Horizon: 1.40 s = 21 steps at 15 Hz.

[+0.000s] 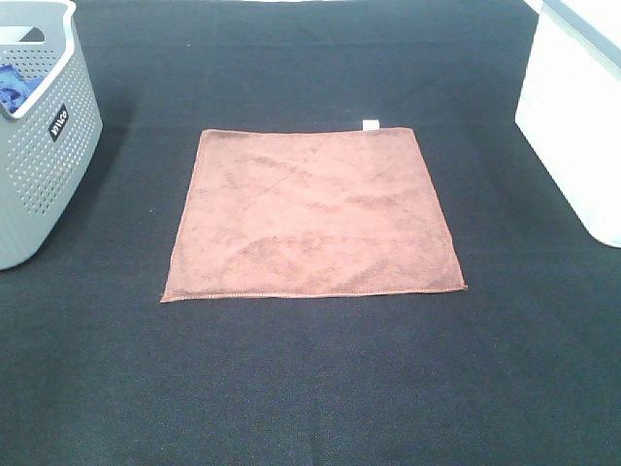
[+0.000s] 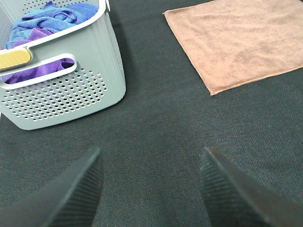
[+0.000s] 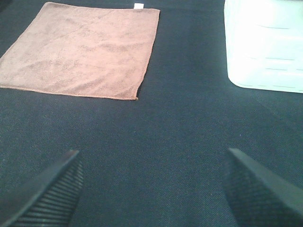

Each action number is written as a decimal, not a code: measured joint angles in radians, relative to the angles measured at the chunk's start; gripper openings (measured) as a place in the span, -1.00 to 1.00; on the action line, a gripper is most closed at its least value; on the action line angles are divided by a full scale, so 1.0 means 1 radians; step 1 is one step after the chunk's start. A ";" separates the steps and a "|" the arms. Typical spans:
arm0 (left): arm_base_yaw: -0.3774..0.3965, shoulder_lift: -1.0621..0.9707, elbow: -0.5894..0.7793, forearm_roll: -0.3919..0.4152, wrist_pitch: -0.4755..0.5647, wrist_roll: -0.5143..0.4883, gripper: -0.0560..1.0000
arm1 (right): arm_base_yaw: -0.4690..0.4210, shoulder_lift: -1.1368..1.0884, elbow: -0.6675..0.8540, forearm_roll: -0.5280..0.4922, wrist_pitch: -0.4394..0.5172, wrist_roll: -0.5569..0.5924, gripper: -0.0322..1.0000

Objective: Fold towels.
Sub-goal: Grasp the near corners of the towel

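A reddish-brown square towel [image 1: 312, 214] lies flat and unfolded on the black table, with a small white tag [image 1: 371, 123] on its far edge. It also shows in the left wrist view [image 2: 241, 42] and in the right wrist view [image 3: 80, 52]. Neither arm shows in the exterior high view. My left gripper [image 2: 149, 182] is open and empty above bare cloth, apart from the towel's near left corner. My right gripper [image 3: 154, 184] is open and empty, apart from the towel's near right corner.
A grey perforated basket [image 1: 44, 155] stands at the left edge and holds blue and purple cloths [image 2: 47, 23]. A white bin [image 1: 577, 126] stands at the right edge; it also shows in the right wrist view [image 3: 265, 45]. The black table cover [image 1: 310, 388] surrounds the towel.
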 joint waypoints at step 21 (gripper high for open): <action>0.000 0.060 -0.003 -0.053 -0.284 -0.011 0.20 | 0.000 0.125 -0.016 0.031 -0.148 0.001 0.54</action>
